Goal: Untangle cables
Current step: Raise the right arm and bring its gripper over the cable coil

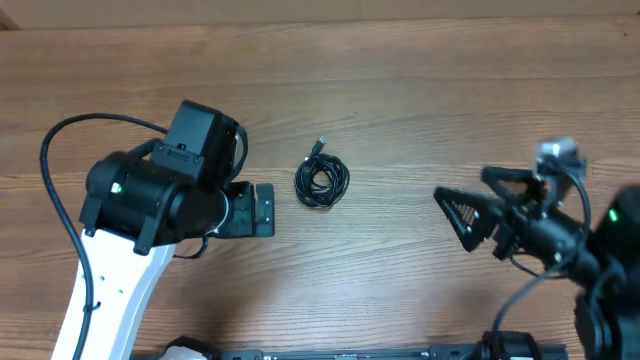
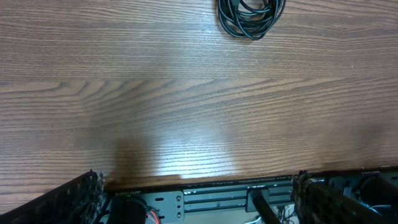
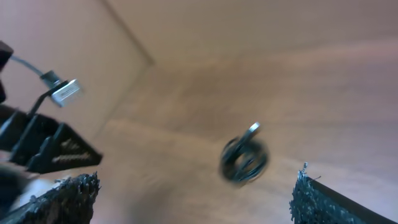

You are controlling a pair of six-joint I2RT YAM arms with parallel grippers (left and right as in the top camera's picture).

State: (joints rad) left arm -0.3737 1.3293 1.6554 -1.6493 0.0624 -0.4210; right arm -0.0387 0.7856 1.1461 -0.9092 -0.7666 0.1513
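Observation:
The cables (image 1: 322, 183) lie as one small black coil on the wooden table, a plug (image 1: 320, 145) sticking out at the coil's far side. My left gripper (image 1: 264, 210) hovers just left of the coil, open and empty. In the left wrist view the coil (image 2: 250, 15) is at the top edge, far ahead of the spread fingers (image 2: 71, 202). My right gripper (image 1: 466, 202) is right of the coil, also open and empty. The right wrist view is blurred and shows the coil (image 3: 244, 159) ahead between the wide-apart fingers (image 3: 326, 202).
A black metal rail (image 2: 249, 194) runs along the table's front edge under the left gripper. The left arm (image 3: 43, 149) appears at the left of the right wrist view. Bare wood (image 1: 400, 80) surrounds the coil on all sides.

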